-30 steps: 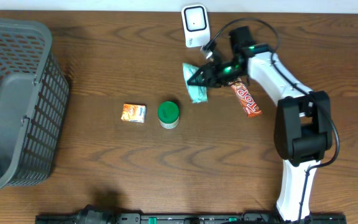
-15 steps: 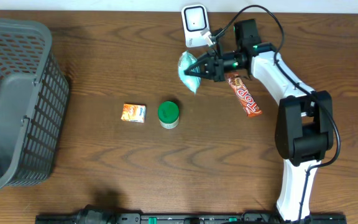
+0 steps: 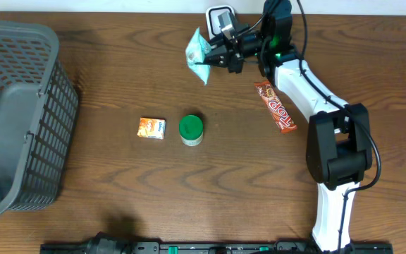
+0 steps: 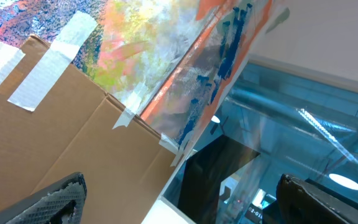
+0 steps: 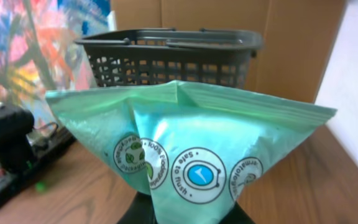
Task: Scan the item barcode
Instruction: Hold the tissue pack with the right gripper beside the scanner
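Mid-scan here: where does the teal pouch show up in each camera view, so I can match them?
Overhead: teal pouch at top centre, held by the right gripper, just left of the scanner.
Left wrist: not in it.
Right wrist: the pouch fills the centre foreground.
Shared landmark: grey basket, far left overhead, behind the pouch in the right wrist view.

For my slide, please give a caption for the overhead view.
The right gripper holds a teal pouch near the white scanner.
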Action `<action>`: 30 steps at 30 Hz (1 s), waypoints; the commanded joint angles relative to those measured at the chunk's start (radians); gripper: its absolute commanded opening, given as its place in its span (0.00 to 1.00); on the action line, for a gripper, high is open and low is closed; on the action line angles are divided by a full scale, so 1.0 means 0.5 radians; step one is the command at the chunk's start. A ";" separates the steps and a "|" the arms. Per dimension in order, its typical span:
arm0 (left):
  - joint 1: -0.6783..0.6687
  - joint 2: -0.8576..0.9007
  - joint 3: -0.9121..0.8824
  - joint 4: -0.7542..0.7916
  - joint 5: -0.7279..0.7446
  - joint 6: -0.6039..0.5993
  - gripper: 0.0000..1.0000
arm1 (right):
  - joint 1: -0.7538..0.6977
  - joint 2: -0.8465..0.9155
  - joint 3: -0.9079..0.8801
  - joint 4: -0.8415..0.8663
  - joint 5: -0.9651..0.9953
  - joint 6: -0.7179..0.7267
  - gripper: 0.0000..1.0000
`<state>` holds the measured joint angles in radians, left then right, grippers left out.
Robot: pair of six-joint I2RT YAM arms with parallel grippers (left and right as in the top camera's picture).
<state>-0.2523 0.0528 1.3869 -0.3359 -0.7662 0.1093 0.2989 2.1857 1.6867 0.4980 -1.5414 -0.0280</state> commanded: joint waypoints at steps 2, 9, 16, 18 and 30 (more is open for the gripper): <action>0.001 -0.015 -0.004 0.009 -0.012 0.035 0.98 | 0.095 0.013 0.022 0.234 -0.040 0.386 0.01; 0.001 -0.015 -0.004 0.009 -0.012 0.035 0.98 | 0.209 0.012 0.022 0.590 -0.040 0.500 0.01; 0.001 -0.015 -0.004 0.009 -0.012 0.035 0.98 | 0.226 0.013 0.022 0.660 -0.040 0.573 0.01; 0.001 -0.015 -0.004 0.009 -0.012 0.035 0.98 | 0.221 0.013 0.022 0.600 -0.040 0.610 0.01; 0.001 -0.015 -0.004 0.009 -0.012 0.035 0.98 | 0.145 0.018 0.022 0.386 -0.040 0.404 0.01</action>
<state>-0.2523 0.0528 1.3869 -0.3359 -0.7662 0.1093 0.3923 2.1860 1.6871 0.7059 -1.5486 0.2348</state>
